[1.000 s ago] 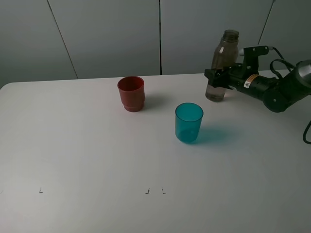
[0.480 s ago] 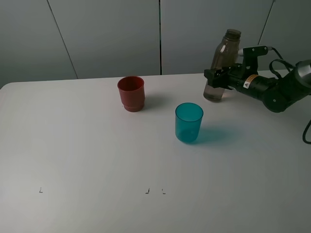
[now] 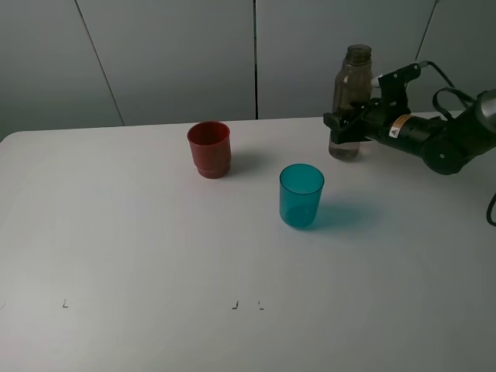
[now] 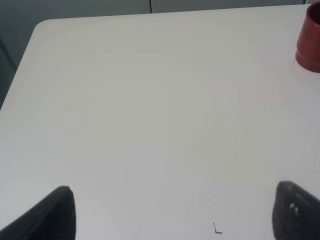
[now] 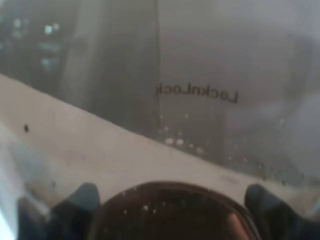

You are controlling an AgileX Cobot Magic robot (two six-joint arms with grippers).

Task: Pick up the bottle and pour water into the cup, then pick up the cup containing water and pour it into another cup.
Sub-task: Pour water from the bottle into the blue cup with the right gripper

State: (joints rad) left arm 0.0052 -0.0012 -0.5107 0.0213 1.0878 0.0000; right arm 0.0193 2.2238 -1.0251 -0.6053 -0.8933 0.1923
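My right claw (image 3: 346,127) is clamped round the lower part of the upright bottle (image 3: 353,81), at the far right of the white desk (image 3: 139,248). I cannot tell whether the bottle's base touches the desk. The teal cup (image 3: 301,195) stands near the middle, in front of and left of the bottle. The red cup (image 3: 209,149) stands further left, apart from it. My left claw (image 4: 175,215) hangs over the desk, its tips wide apart.

grey bottle (image 3: 353,77), teal cup (image 3: 301,195), red cup (image 3: 209,149)
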